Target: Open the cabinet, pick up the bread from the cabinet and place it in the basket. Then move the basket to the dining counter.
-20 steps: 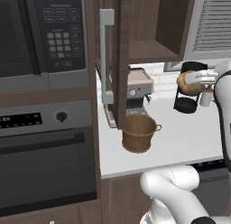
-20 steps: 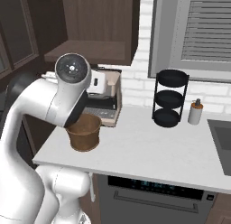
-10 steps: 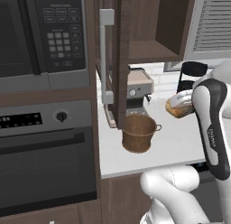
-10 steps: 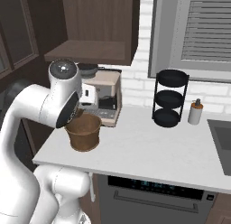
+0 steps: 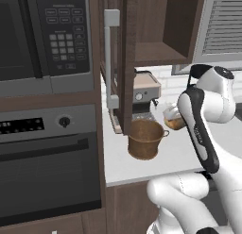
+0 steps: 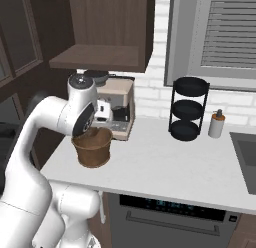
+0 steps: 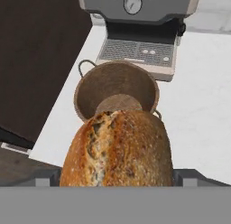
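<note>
Gripper (image 7: 116, 180) jaws stand wide around the bread (image 7: 118, 148), which sits clamped between them and hangs in the air just above and beside the basket (image 7: 116, 94); in the hand view the loaf covers the near rim of the basket and leaves both fingertips in sight.

From largest to smallest, the rest runs so. On the left stands a dark oven front (image 5: 47, 157) with a round knob, and above it a black microwave (image 5: 45, 32) with a keypad; its small lettering is too blurred to read. Next to these hangs the cabinet (image 5: 142, 35), dark brown, its door swung open edge-on toward the camera with the long grey bar handle (image 5: 110, 58) running down it; the shelf inside shows bare wood. A window with grey blinds (image 6: 225, 32) fills the wall at the right. The white desk (image 6: 165, 167) carries everything below: a coffee machine (image 6: 117, 109) against the brick wall, a black three-tier stand (image 6: 187, 108) further right, and a small soap dispenser (image 6: 216, 124) near the sink edge. The copper-brown basket, round with small loop handles, stands on the desk just in front of the coffee machine, empty inside. The bread in the left base view (image 5: 172, 119) is a golden-brown crusty bun held beside the white forearm, over the desk and to the right of the basket (image 5: 145, 138).
</note>
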Robot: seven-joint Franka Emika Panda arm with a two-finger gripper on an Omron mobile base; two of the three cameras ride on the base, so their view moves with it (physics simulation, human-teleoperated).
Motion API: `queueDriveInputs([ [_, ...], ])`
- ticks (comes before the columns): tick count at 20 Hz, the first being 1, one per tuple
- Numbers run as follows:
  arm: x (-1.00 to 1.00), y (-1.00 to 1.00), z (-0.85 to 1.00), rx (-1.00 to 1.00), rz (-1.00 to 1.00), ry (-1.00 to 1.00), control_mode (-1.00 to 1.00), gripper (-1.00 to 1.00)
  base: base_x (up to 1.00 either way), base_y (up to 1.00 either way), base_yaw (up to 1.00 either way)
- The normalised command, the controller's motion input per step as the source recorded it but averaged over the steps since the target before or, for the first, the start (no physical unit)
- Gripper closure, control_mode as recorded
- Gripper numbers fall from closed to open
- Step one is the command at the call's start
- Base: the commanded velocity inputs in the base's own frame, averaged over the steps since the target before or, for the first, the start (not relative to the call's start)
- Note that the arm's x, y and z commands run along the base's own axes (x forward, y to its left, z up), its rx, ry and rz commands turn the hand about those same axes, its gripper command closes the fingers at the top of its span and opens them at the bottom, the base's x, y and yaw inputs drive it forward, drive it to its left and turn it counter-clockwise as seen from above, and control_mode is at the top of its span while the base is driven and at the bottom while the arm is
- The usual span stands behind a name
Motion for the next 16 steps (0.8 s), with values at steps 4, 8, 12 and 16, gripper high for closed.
queueDriveInputs([
  [4,0.55,0.10,-0.59,-0.02,0.00,0.10,-1.00,1.00,0.00,0.00,0.00],
  [8,0.60,0.14,-0.63,-0.02,0.00,0.07,-1.00,1.00,0.00,0.00,0.00],
  [12,0.58,0.18,-0.51,-0.01,0.00,0.02,-1.00,1.00,0.00,0.00,0.00],
  [16,0.53,0.14,-0.51,0.00,0.00,0.01,-1.00,1.00,0.00,0.00,0.00],
])
